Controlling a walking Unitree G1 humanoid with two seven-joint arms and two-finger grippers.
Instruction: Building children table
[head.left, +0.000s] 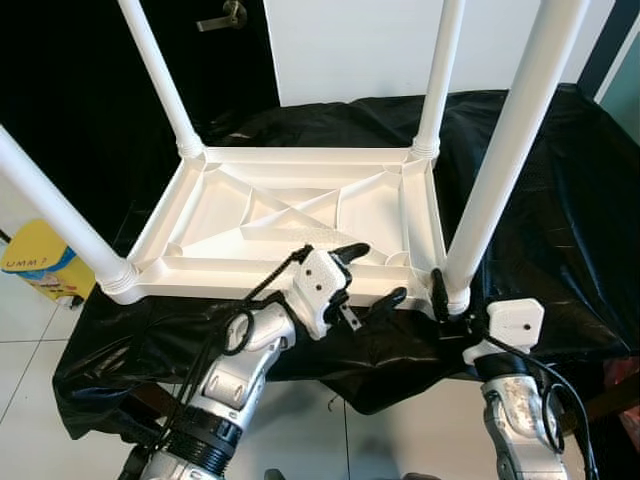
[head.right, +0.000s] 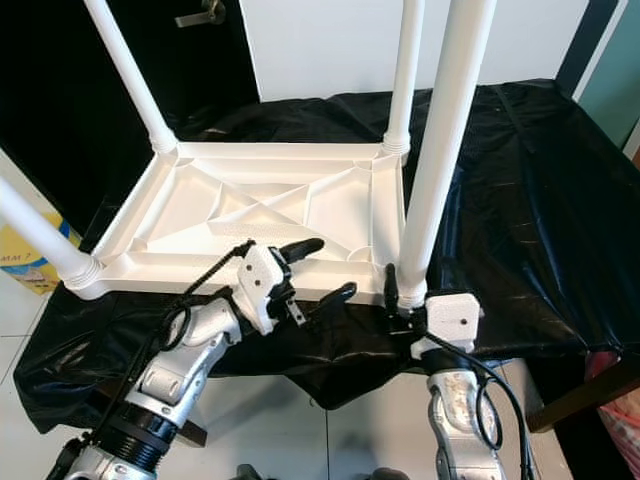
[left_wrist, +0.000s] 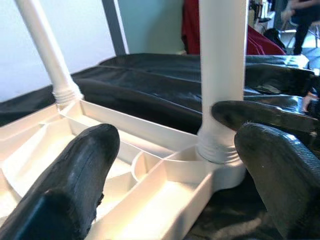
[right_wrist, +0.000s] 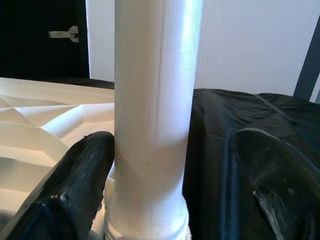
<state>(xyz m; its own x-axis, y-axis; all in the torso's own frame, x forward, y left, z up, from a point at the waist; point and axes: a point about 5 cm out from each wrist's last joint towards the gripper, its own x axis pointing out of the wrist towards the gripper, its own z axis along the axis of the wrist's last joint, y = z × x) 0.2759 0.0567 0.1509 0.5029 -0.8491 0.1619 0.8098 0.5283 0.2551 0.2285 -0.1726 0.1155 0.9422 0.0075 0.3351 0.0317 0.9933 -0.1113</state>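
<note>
Tightening the near right leg (head.left: 505, 150) looks like the step in hand, so I want my right gripper (right_wrist: 165, 185) square on the tube, low by the threaded collar, before I turn it. Its fingers stand spread around the leg, one touching, the other apart. My left gripper (head.left: 372, 275) hangs open over the near rim of the upturned tabletop (head.left: 290, 205), which lies on the black-draped surface (head.left: 570, 220).

You're looking at a surface draped in a crinkled black cloth (head.left: 560, 230) that's hanging over its near edge above the white tile floor (head.left: 30, 340), with the upside-down white children's table (head.left: 290, 215) lying directly on it, legs pointing up.
</note>
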